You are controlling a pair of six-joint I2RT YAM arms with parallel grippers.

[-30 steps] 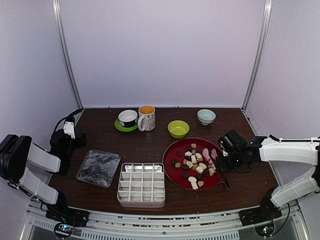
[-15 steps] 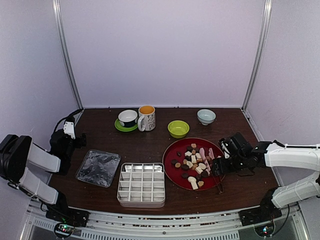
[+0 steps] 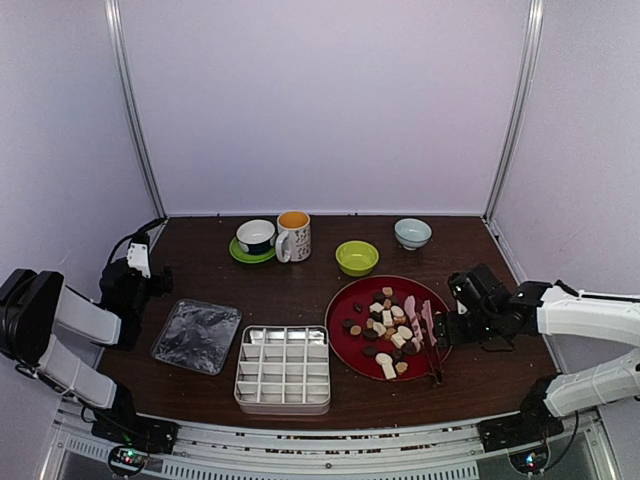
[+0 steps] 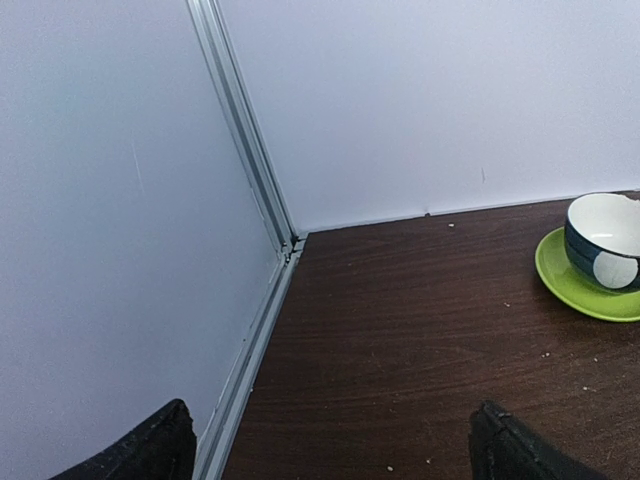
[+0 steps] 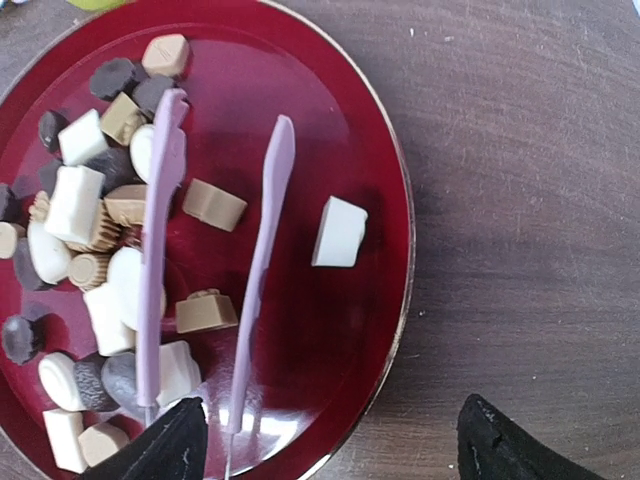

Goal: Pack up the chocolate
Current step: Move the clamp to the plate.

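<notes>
Right pincer point(image 5: 330, 410) gapes above red plate point(image 5: 340, 130) holding chocolate point(image 5: 75, 205) and pink tongs point(image 5: 262, 250).

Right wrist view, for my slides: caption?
Open right gripper over pink tongs lying among chocolates on a red plate.

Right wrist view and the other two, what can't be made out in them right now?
- Right wrist view: the handle end of the pink tongs runs off the bottom edge near the open right gripper, so contact cannot be told. The left edge cuts the red plate.
- Left wrist view: the right edge cuts the cup and saucer.
- Top view: the chocolate pieces are too small to count.
</notes>
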